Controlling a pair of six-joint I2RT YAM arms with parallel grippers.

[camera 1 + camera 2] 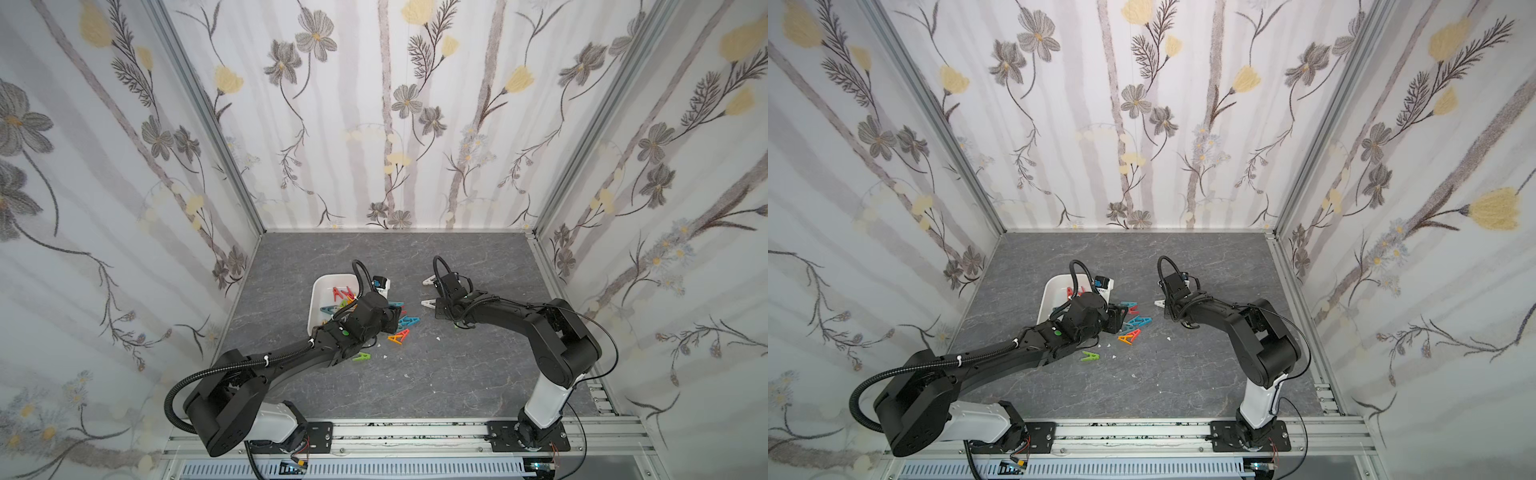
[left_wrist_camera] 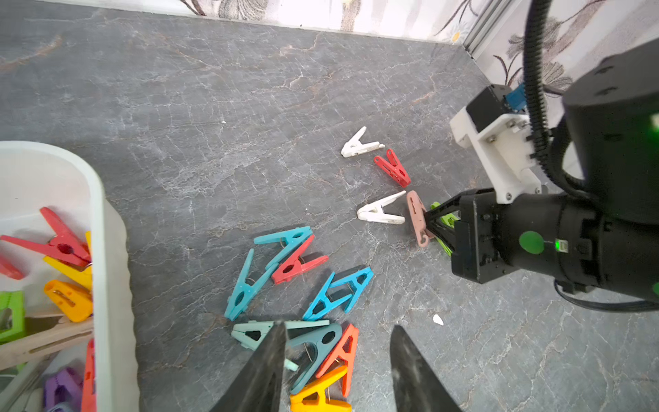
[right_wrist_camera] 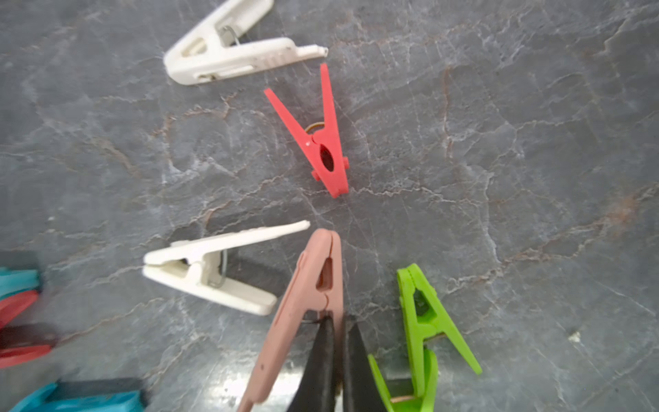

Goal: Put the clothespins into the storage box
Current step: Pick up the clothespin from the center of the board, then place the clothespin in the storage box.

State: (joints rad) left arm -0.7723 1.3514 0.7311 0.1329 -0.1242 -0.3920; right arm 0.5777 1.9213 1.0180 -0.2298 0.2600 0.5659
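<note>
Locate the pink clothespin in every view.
Both top views: not visible, hidden under the right arm.
Left wrist: pink clothespin, between the white clothespin and the right gripper.
Right wrist: between the white clothespin and a green clothespin.
Shared landmark: that white clothespin, visible in all four.

A dark grey tabletop (image 1: 415, 382) with pale, marble-like veins fills the floor of a box-shaped enclosure. Three tall walls carry wallpaper of grey and yellow flowers on white: the back wall (image 1: 374, 124) at the far side, the left wall (image 1: 83, 208) and the right wall (image 1: 685, 208). Silver aluminium posts (image 1: 208, 116) run up the two far corners. A silver aluminium rail (image 1: 415, 432) crosses the near edge, with a slotted grey cable duct (image 1: 374, 469) just nearer still. A few tiny white flecks (image 1: 437, 338) lie scattered near the middle of the tabletop, in both top views.
</note>
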